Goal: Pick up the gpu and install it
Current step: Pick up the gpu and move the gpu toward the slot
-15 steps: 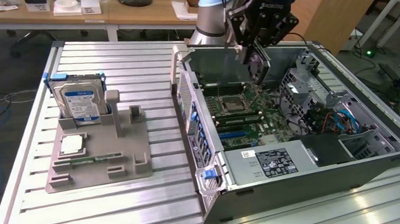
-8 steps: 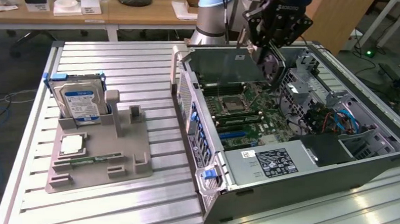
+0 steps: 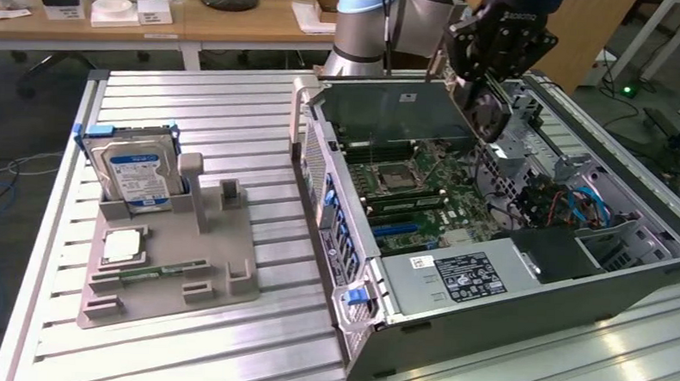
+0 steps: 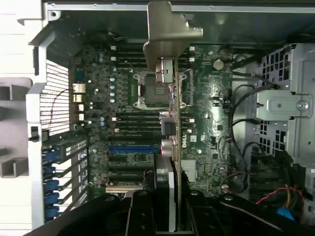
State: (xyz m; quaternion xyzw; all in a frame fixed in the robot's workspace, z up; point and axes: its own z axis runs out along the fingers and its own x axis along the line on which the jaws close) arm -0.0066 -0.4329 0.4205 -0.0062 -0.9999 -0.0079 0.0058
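Note:
My gripper (image 3: 484, 83) hangs over the open computer case (image 3: 318, 155), shut on the gpu (image 3: 488, 111). The card is held upright, its black cooler with the round fan facing the exterior view's left. In the wrist view the gpu (image 4: 173, 123) is seen edge-on, its silver bracket (image 4: 170, 29) nearest the camera. My gripper (image 4: 170, 206) clamps the card between its black fingers (image 4: 142, 211). The card is above the green motherboard (image 4: 123, 98), clear of it. A blue expansion slot (image 4: 130, 147) lies on the board beside the card's line.
A grey parts holder (image 3: 164, 269) on the slatted table carries a hard drive (image 3: 140, 173), a processor (image 3: 123, 246) and a memory stick (image 3: 153, 274). Inside the case are a power supply (image 3: 463, 278), drive cages (image 4: 288, 108) and loose cables (image 4: 241, 147). A desk (image 3: 152, 23) stands behind.

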